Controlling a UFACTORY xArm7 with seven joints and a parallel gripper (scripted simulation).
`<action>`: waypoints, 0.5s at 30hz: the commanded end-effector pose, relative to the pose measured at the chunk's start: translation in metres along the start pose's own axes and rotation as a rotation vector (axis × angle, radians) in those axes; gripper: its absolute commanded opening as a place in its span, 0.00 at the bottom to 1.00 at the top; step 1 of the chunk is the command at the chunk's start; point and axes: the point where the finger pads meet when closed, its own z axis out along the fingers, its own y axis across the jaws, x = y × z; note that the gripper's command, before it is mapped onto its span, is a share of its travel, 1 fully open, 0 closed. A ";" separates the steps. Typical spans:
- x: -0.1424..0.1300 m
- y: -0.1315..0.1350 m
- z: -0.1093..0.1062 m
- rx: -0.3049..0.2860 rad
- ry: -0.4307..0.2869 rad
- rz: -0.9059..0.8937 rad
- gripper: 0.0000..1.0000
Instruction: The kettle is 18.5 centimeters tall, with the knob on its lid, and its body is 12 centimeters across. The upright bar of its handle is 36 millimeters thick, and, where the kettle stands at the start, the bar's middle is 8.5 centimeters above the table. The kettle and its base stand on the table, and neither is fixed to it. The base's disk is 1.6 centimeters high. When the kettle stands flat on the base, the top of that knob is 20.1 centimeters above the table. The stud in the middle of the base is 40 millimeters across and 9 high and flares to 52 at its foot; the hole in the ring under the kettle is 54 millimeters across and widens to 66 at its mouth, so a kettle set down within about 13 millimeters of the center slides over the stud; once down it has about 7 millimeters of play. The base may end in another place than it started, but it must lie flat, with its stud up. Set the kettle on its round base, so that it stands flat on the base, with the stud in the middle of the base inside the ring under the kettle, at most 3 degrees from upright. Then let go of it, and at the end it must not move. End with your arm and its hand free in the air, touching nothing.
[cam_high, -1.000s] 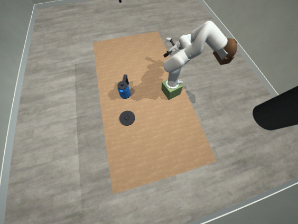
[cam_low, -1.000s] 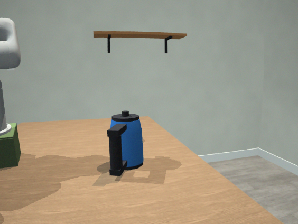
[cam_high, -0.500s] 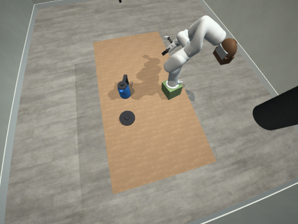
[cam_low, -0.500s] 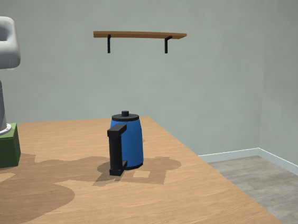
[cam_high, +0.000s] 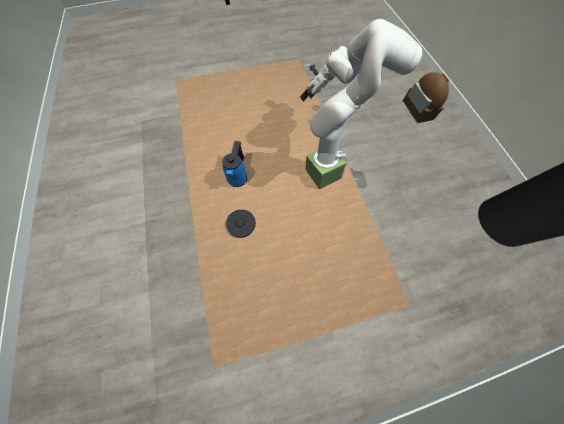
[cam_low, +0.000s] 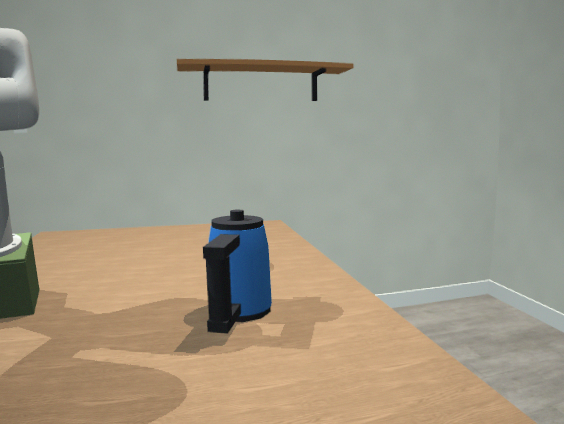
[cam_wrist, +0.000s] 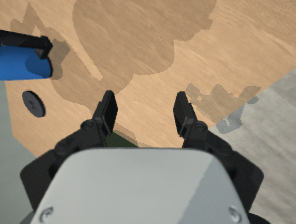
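A blue kettle (cam_high: 235, 171) (cam_low: 250, 267) (cam_wrist: 20, 64) with a black lid and a black handle (cam_low: 220, 282) stands upright on the wooden table (cam_high: 300, 260) (cam_low: 375, 360). Its round black base (cam_high: 240, 223) (cam_wrist: 34, 103) lies flat on the table, apart from the kettle, with its stud up. My gripper (cam_high: 311, 89) (cam_wrist: 145, 100) is open and empty. It hangs high in the air near the far end of the table, well away from the kettle and the base. The base is out of sight in the exterior view.
The arm stands on a green block (cam_high: 325, 170) (cam_low: 17, 280) at the table's edge. A brown box with a round top (cam_high: 426, 97) floats beyond the arm. A wooden shelf (cam_low: 265, 65) is on the wall. A dark shape (cam_high: 525, 210) shows at the right edge.
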 end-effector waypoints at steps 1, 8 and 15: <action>0.007 -0.002 0.001 -0.005 -0.020 0.024 0.81; 0.025 -0.016 0.006 -0.016 -0.077 0.090 0.81; 0.041 -0.030 0.012 -0.032 -0.124 0.147 0.81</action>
